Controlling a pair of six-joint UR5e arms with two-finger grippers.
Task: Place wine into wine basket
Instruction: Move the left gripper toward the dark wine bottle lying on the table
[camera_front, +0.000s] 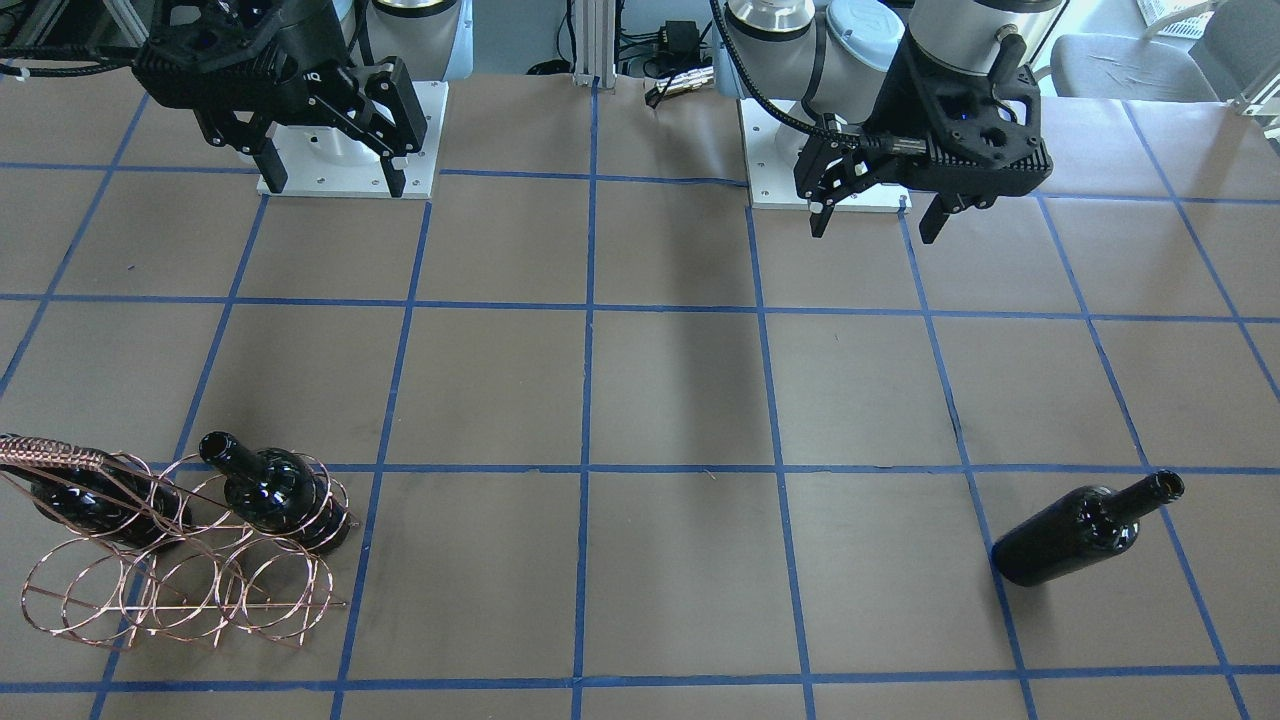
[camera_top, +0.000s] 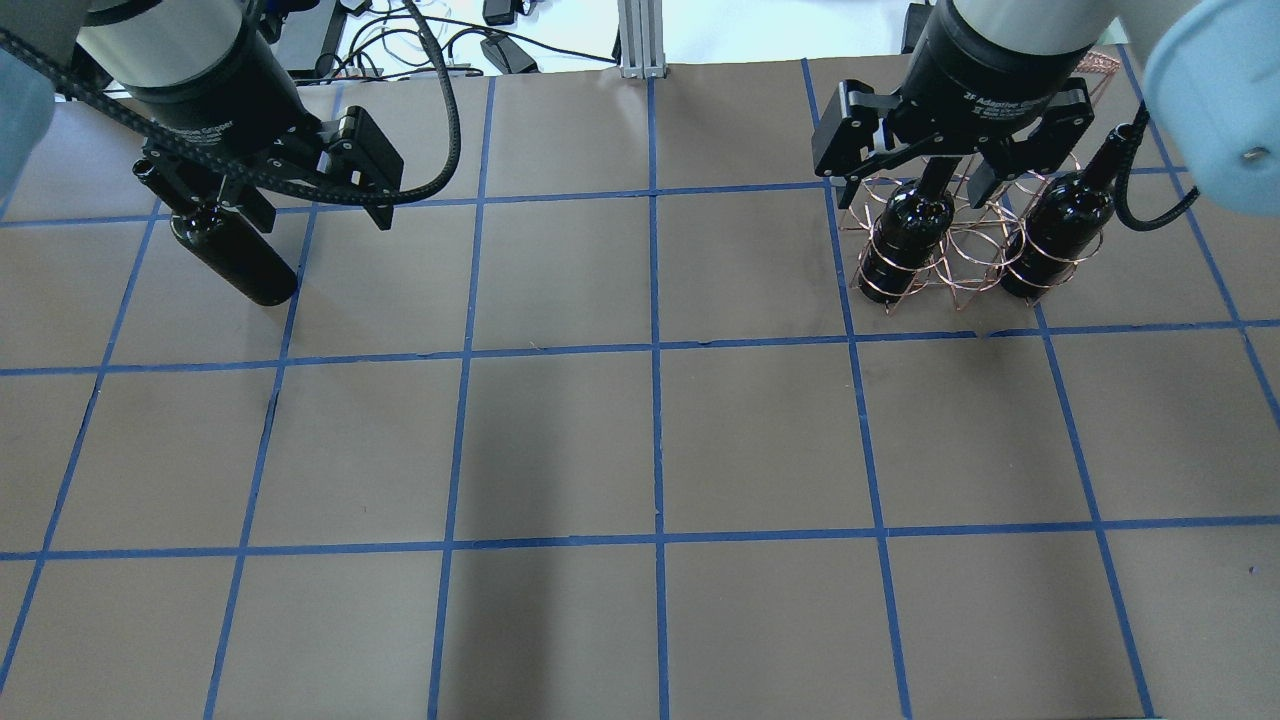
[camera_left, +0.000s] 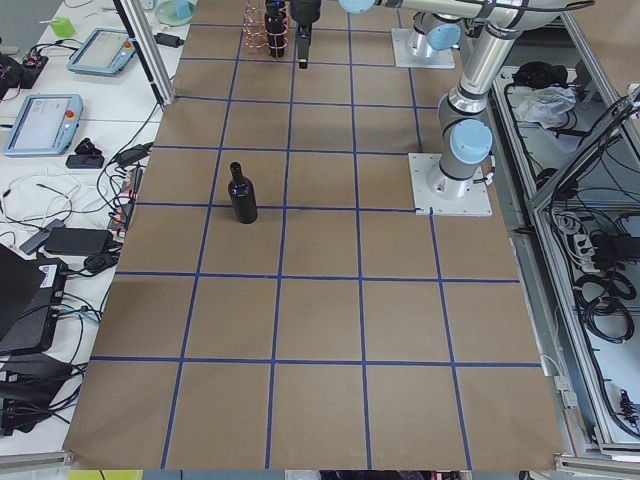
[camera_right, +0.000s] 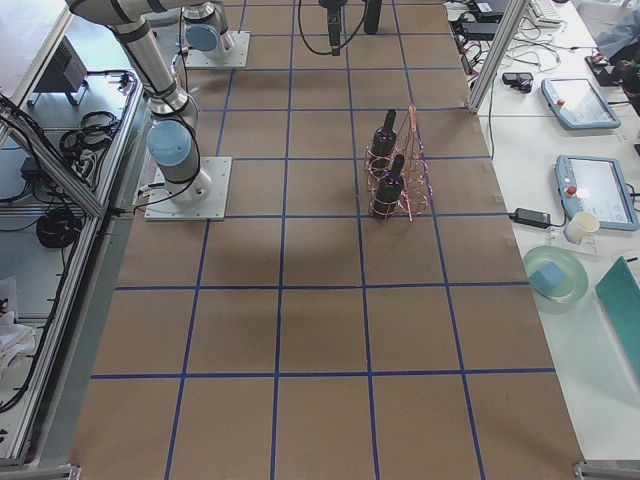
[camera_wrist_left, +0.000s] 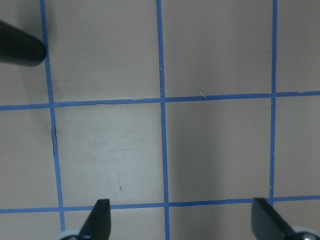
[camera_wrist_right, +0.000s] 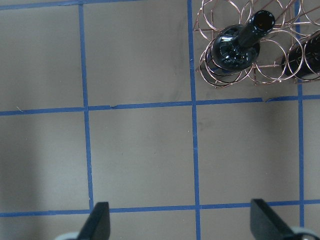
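Observation:
A loose wine bottle (camera_front: 1090, 528), glossy black, stands upright on the table; it also shows in the overhead view (camera_top: 235, 258), the left side view (camera_left: 241, 194) and the top left corner of the left wrist view (camera_wrist_left: 19, 47). My left gripper (camera_front: 875, 228) is open and empty, high above the table, on the robot's side of that bottle. The copper wire wine basket (camera_front: 55, 457) holds two more bottles (camera_front: 275, 492), necks up. My right gripper (camera_front: 336, 185) is open and empty, high up on the robot's side of the basket (camera_wrist_right: 272, 57).
The table is brown paper with a blue tape grid. The arm bases (camera_front: 345, 150) stand on white plates at the robot's edge. Operator desks with tablets and cables (camera_right: 575, 100) lie beyond the far edge. Nothing else stands between the loose bottle and the basket.

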